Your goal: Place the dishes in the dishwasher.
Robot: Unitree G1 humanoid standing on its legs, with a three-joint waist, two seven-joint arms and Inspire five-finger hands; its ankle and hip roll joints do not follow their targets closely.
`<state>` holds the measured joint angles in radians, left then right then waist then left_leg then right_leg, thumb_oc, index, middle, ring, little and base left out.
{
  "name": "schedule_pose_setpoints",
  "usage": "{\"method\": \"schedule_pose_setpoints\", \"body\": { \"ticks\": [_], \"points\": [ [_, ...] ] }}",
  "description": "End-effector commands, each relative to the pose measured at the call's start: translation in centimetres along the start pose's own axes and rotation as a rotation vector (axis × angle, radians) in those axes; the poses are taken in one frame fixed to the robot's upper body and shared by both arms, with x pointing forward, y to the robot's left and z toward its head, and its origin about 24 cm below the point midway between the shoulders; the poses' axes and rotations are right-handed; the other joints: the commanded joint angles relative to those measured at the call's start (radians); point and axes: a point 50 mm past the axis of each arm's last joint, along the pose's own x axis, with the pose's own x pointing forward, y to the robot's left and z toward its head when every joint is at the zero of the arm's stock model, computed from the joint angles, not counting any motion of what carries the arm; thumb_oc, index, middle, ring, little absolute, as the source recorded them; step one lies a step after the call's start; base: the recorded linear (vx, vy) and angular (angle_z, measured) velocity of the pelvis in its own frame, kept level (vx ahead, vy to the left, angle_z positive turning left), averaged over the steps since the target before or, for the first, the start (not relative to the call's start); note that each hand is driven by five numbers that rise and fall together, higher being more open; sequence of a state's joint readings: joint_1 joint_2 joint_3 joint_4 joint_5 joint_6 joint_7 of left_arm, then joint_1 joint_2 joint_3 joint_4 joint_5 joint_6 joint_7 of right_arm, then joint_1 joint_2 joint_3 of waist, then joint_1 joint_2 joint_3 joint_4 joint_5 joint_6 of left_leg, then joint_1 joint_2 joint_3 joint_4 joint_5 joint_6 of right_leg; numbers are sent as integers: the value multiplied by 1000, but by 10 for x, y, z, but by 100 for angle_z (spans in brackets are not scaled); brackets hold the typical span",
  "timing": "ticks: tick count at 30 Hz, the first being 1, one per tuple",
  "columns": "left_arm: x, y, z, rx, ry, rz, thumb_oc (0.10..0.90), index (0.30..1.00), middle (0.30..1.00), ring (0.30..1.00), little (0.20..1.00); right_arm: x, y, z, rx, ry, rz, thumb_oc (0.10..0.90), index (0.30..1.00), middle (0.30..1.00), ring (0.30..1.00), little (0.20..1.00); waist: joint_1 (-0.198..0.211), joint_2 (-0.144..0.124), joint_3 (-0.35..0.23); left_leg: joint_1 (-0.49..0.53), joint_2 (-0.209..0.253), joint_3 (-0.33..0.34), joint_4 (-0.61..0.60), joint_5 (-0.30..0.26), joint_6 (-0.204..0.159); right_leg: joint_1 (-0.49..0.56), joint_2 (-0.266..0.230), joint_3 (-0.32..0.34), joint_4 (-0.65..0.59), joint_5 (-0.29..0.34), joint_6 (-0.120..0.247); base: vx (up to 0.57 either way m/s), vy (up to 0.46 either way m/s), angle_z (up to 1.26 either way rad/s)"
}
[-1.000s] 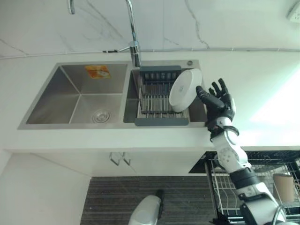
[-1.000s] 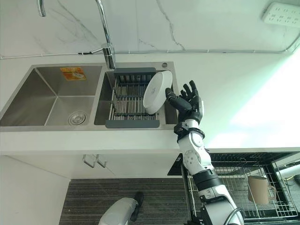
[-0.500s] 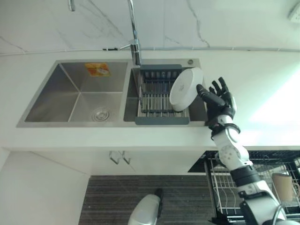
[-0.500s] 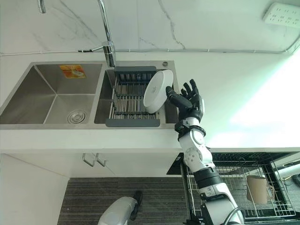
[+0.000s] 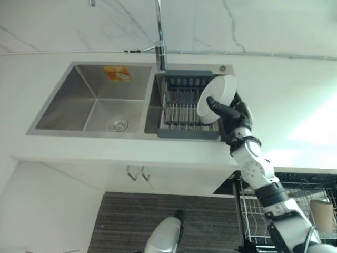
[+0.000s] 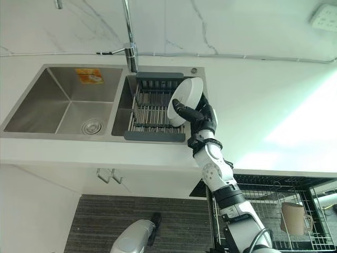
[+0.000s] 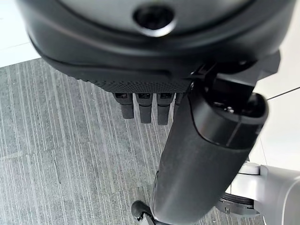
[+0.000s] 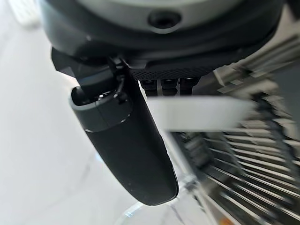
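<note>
A white plate (image 5: 219,88) stands on edge in the grey drying rack (image 5: 179,108) inside the sink's right basin. My right hand (image 5: 235,114) is still open around the plate's right side, with the thumb across its front face and the fingers behind it. In the right wrist view the plate's white rim (image 8: 206,113) runs between the thumb (image 8: 126,145) and the fingers (image 8: 160,86). My left hand (image 7: 140,105) hangs low over the striped floor with relaxed fingers, holding nothing. The dishwasher's wire rack (image 5: 255,211) stands pulled out at the lower right.
The left sink basin (image 5: 95,100) has a drain and a sticker on its back wall. A tall faucet (image 5: 160,37) rises behind the rack. A beige cup (image 5: 322,215) stands in the dishwasher rack. White counter runs to the right of the sink.
My right hand was open just right of the plate; it has moved left and come around it, still open, thumb over the front. The camera has shifted as well.
</note>
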<state>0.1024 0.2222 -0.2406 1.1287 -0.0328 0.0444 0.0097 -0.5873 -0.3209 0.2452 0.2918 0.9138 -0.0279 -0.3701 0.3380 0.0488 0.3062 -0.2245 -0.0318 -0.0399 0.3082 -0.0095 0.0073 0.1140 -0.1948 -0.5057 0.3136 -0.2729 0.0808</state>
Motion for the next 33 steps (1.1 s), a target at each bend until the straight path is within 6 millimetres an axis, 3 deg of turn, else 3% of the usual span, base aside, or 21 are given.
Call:
{"method": "schedule_pose_setpoints", "body": {
  "ticks": [1,3,9,10,11,12,14,23,28,33],
  "points": [
    [-5,11,-25,76,68,10,800,900,900,900,900,8,35,38,10,-158,142,800,900,900,900,900,8,2,-44,42,31,-52,-8,-95,-44,-27,-18,10,-14,53,-7,9,-5,7],
    [-5,10,-26,75,71,10,800,900,900,900,900,8,33,36,10,-146,134,800,900,900,900,900,9,-7,-46,54,31,-53,-8,-120,-52,-16,-16,27,-14,26,-2,99,-57,2],
    [-5,12,-24,74,68,14,800,900,900,900,900,10,27,27,-2,-88,87,800,900,900,900,900,11,-8,-42,54,32,-56,-8,-119,-53,-15,-14,25,-14,25,-3,15,-10,0],
    [-5,11,-24,76,68,15,800,900,900,900,900,11,24,25,2,-87,62,577,566,566,566,566,12,-8,-41,54,32,-56,-8,-118,-54,-14,-14,25,-14,25,-4,-74,61,0],
    [-5,11,-24,78,66,15,800,900,900,900,900,11,23,26,2,-91,50,456,385,385,385,385,13,1,-38,42,32,-54,-8,-93,-47,-22,-16,8,-14,51,-9,0,0,0],
    [-5,10,-24,79,65,14,800,900,900,900,900,12,20,26,-9,-100,19,400,300,300,300,300,14,-7,-39,54,31,-58,-8,-118,-54,-13,-14,24,-14,25,-4,0,0,0],
    [-5,9,-23,82,63,12,800,900,900,900,900,13,15,30,-7,-136,-35,400,300,300,300,300,15,4,-37,42,30,-58,-8,-93,-46,-22,-17,8,-14,51,-10,-33,46,5],
    [-4,2,-23,86,51,-4,800,900,900,900,900,9,9,49,-63,-362,-227,400,300,300,300,300,17,19,-38,35,21,-65,-8,-94,-42,-28,-21,10,-14,50,-11,-19,18,3],
    [-5,0,-26,92,45,-7,800,900,900,900,900,2,15,54,-68,-474,-191,400,300,300,300,300,16,20,-46,36,19,-64,-8,-95,-42,-29,-22,13,-14,49,-9,-24,-4,1],
    [-4,0,-24,86,32,-5,800,900,900,900,900,-18,37,67,-6,-685,-43,400,300,300,300,300,6,20,-60,37,26,-54,-8,-98,-42,-33,-21,21,-14,46,-8,-97,-41,-6]
  ]
}}
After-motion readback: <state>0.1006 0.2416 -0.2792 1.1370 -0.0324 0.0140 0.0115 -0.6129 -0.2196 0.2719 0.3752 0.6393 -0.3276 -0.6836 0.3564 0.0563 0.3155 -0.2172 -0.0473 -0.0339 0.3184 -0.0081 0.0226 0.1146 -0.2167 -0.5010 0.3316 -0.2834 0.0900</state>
